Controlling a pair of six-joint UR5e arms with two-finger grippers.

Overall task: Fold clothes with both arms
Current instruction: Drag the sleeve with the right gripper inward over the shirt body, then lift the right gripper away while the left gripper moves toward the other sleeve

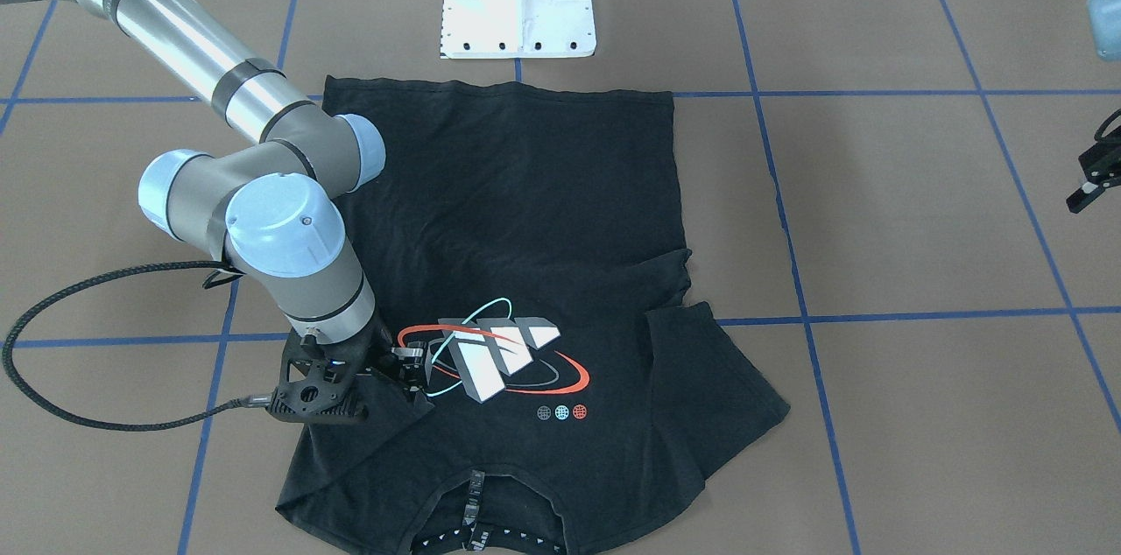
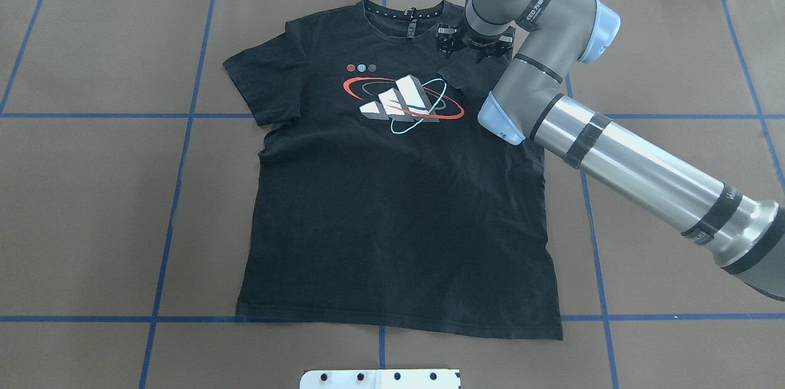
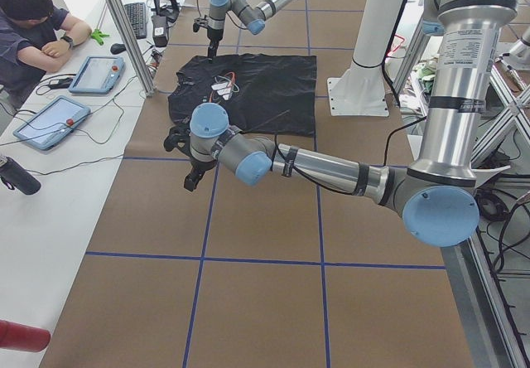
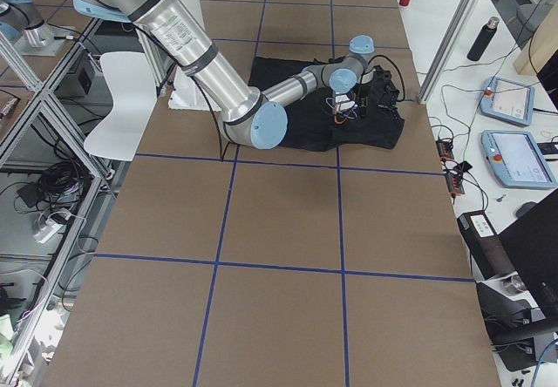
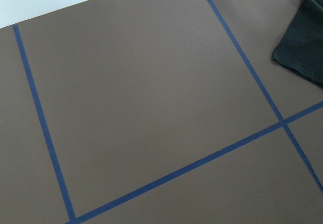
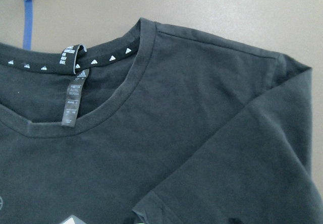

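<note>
The right claw is open just over the sleeve, which is turned in over the chest beside the collar. The black shirt lies print up on the table. The left claw hangs well aside; its fingers are apart

Brown table gridded in blue tape, bearing a black T-shirt and white pedestal base.
</note>
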